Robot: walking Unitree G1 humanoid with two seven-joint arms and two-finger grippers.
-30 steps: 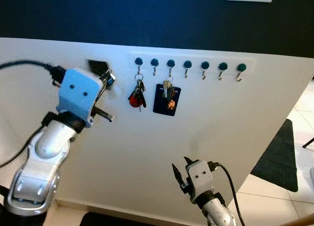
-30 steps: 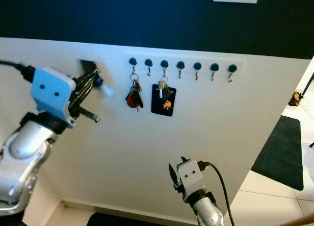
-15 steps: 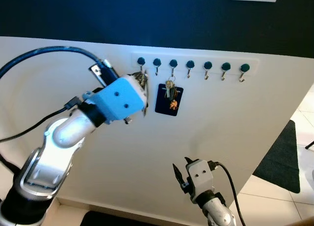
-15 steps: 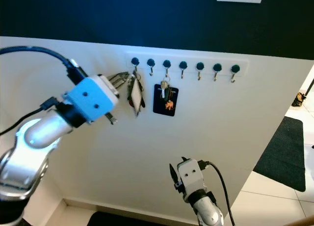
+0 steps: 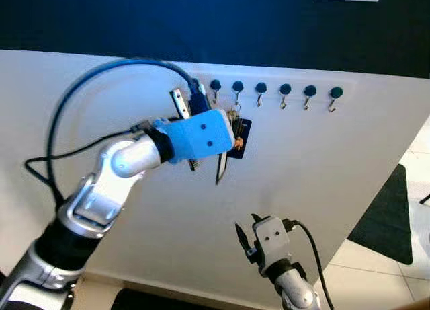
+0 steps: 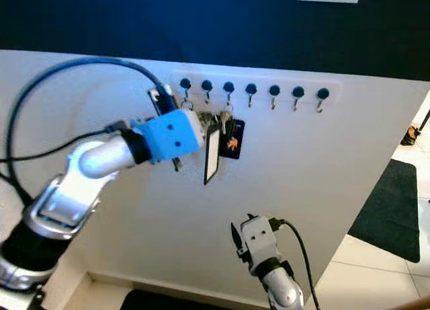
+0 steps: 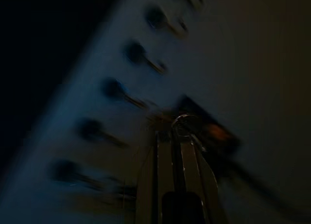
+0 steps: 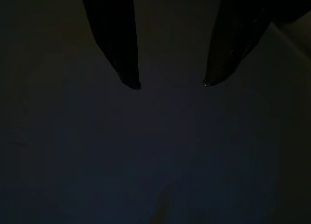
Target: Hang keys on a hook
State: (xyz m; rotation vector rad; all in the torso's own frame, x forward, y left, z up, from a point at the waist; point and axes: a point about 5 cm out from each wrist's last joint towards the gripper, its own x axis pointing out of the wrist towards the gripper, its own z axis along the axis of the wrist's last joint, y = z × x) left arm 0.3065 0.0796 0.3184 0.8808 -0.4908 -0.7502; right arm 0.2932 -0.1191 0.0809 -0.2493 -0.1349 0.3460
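Left end effector [image 7: 175, 136] is up at the hook rail [image 6: 255, 88], fingers pinched narrow on a key ring [image 7: 181, 121] w/ pale tag [image 6: 211, 163] hanging below. Seven hooks; dark blue fob [image 5: 240, 138] hangs on the third. Right end effector [image 8: 170, 83] low, fingers apart, holding nothing.

A bright blue housing [image 5: 200, 136] caps the silver left arm [image 5: 107, 189], a blue cable [image 5: 101, 74] loops above it, dark teal knobs top the hooks [image 5: 285, 91] on the cream wall [image 5: 322, 169], beside a navy tag [image 5: 240, 136].
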